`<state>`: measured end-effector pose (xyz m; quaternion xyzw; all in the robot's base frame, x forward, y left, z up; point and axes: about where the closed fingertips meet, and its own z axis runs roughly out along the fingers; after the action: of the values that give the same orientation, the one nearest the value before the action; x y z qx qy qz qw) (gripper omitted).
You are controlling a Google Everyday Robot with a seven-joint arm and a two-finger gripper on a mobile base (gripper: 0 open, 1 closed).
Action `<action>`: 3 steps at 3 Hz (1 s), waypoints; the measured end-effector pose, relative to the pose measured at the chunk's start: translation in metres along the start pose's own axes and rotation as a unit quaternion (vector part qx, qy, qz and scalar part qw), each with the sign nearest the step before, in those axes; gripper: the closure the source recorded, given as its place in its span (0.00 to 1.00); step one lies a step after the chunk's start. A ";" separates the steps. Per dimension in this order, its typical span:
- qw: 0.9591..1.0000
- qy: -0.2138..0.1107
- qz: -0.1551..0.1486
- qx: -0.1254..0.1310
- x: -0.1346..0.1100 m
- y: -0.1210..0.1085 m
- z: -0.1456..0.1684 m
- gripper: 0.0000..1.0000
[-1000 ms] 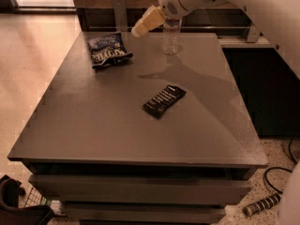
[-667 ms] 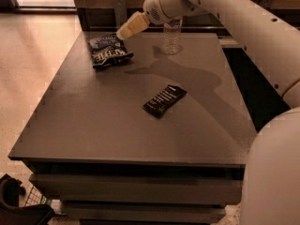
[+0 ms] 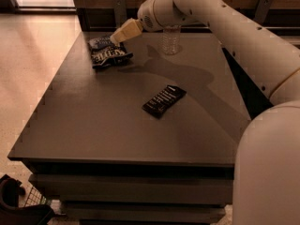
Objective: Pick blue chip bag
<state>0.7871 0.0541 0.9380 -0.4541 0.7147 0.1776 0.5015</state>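
The blue chip bag (image 3: 108, 52) lies at the far left of the grey table (image 3: 93, 116). It is puffy and dark, with a pale blue top and white lettering. My gripper (image 3: 114, 39) hangs just over the bag's upper right part, reaching in from the right on the white arm (image 3: 225, 27). Its cream-coloured tip points down and left at the bag.
A flat black wrapped bar with white text (image 3: 164, 100) lies near the table's middle. A clear plastic bottle (image 3: 171, 39) stands at the far edge, behind the arm. The arm's shadow falls across the table. Tiled floor lies to the left.
The arm has swung left across the far side of the table, and the gripper has come from beside the bottle to just above the chip bag.
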 end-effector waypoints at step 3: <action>0.997 0.038 0.041 -0.058 0.051 0.026 0.074 0.00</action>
<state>0.8023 0.0966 0.8554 -0.4590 0.7400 0.2212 0.4391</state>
